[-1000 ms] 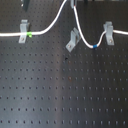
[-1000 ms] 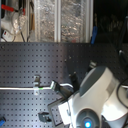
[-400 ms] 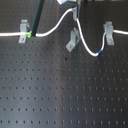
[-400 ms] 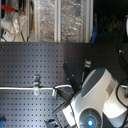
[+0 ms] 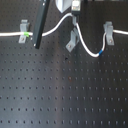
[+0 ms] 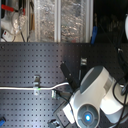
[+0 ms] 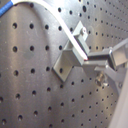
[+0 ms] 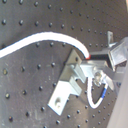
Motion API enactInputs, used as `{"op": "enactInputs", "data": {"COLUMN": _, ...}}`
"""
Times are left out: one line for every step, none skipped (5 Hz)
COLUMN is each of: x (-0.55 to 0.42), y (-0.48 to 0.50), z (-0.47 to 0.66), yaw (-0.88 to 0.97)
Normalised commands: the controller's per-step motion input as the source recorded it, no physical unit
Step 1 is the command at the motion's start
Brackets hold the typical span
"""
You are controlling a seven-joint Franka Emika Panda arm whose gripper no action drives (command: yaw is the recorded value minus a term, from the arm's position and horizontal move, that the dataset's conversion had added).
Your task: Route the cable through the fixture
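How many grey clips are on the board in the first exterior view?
3: left clip by the green band, tilted fixture in the middle, right clip. Others may be hidden.

A black perforated desk (image 5: pixel 60 95) fills the first exterior view, and in the second exterior view cluttered shelves (image 6: pixel 47 22) stand at its far edge.

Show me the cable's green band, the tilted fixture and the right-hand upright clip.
green band (image 5: pixel 23 35), first exterior view, its middle.
fixture (image 5: pixel 71 42), first exterior view, its body.
upright clip (image 5: pixel 108 34), first exterior view, its stem.
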Motion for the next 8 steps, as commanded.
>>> {"op": "enactInputs", "data": {"x": -0.231, "y": -0.076, "z": 0.15, "yaw": -0.45}}
{"op": "enactInputs", "data": {"x": 0.047, "y": -0.129, "z": 0.0, "yaw": 0.0}}
{"op": "enactInputs", "data": {"x": -0.011, "y": 0.011, "z": 0.0, "yaw": 0.0}}
{"op": "enactInputs", "data": {"x": -0.329, "y": 0.201, "z": 0.09, "yaw": 0.52}}
{"op": "enactInputs", "data": {"x": -0.011, "y": -0.01, "z": 0.0, "yaw": 0.0}}
{"op": "enactInputs", "data": {"x": -0.296, "y": -0.253, "z": 0.4, "yaw": -0.37}}
{"op": "enactInputs", "data": {"x": -0.215, "y": -0.281, "z": 0.34, "yaw": -0.62}}
{"op": "enactInputs", "data": {"x": 0.0, "y": 0.0, "z": 0.01, "yaw": 0.0}}
